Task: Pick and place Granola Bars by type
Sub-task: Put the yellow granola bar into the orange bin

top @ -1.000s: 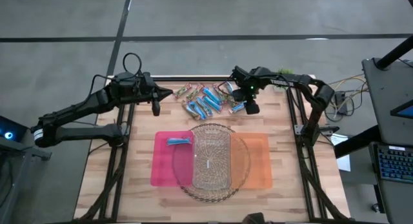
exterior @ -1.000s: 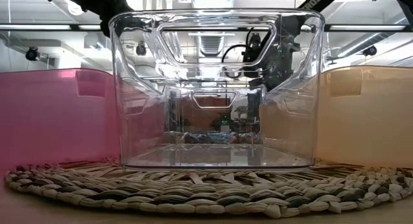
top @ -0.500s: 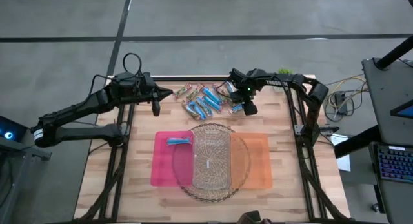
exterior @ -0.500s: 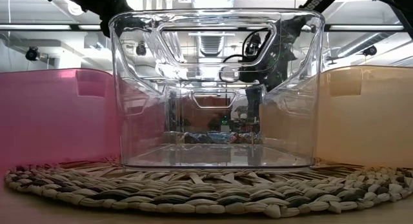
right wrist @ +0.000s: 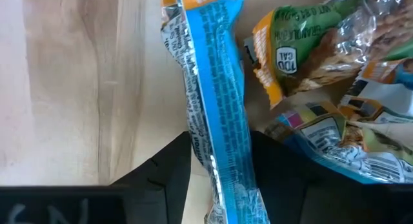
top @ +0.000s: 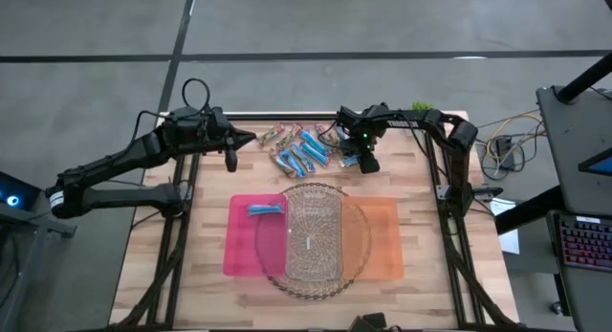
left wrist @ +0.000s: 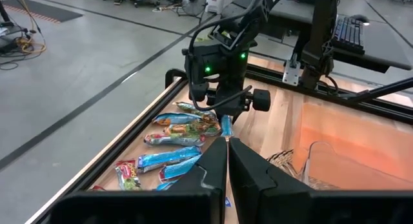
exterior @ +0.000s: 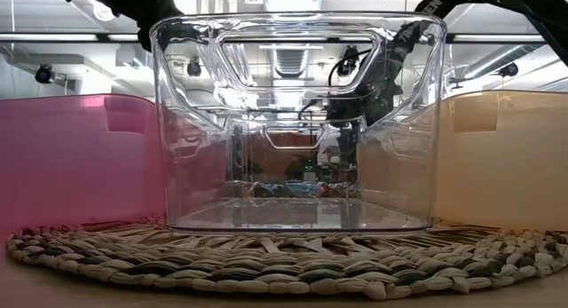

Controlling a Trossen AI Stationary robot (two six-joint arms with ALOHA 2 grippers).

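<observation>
wood tabletop [right wrist: 58,88], blue bar [right wrist: 219,95] lengthwise between fingers [right wrist: 161,175]

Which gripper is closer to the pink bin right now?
Left. The left gripper, shut, hangs just beyond the pink bin's far left corner. The right gripper straddles a blue bar across the table, nearer the orange bin.

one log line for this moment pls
right gripper: jaws around blue bar at pile | left gripper: shut, waiting | pink bin: one blue bar

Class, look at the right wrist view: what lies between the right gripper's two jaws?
A blue granola bar lies lengthwise between the right gripper's open jaws; the right wrist view shows it, with brown bars beside.
</observation>
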